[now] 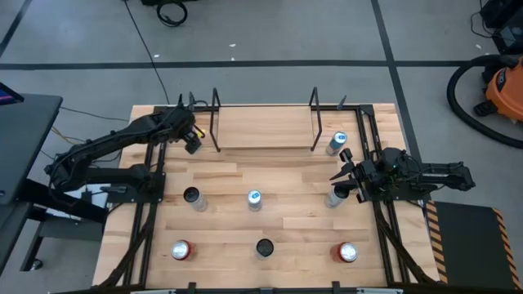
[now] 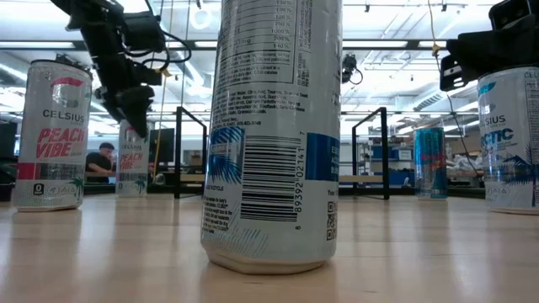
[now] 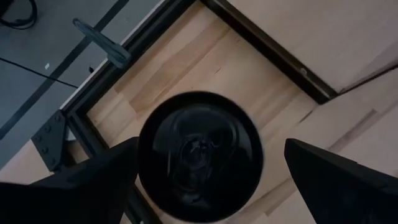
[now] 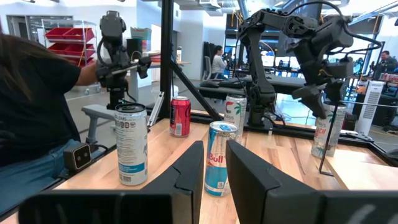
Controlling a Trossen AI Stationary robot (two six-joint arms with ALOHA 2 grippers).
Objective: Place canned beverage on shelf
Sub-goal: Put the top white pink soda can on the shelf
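The shelf [image 1: 265, 126] is a light-wood board in a black rod frame at the table's far edge. My left gripper [image 1: 191, 135] hangs open over a black-topped can [image 3: 199, 155] just off the shelf's left end. Its fingers point down on either side of the can's top. In the low view this can [image 2: 130, 164] reads "Peach Vibe" and its base looks level with the table. My right gripper [image 1: 338, 170] is level at the table's right, pointing left, empty, with only a narrow gap between its fingers [image 4: 214, 155]. My left gripper has one finger [image 3: 106, 177] right against the can's rim and the other finger [image 3: 329, 177] standing apart from it. I cannot tell whether the near finger touches the can.
Several other cans stand on the table: a blue one [image 1: 254, 198], black-topped ones [image 1: 190, 196] [image 1: 264, 247], red ones [image 1: 181, 250] [image 1: 347, 252], one under my right arm [image 1: 336, 196] and one by the shelf's right end [image 1: 337, 143]. A person [image 4: 37, 112] sits beside the table.
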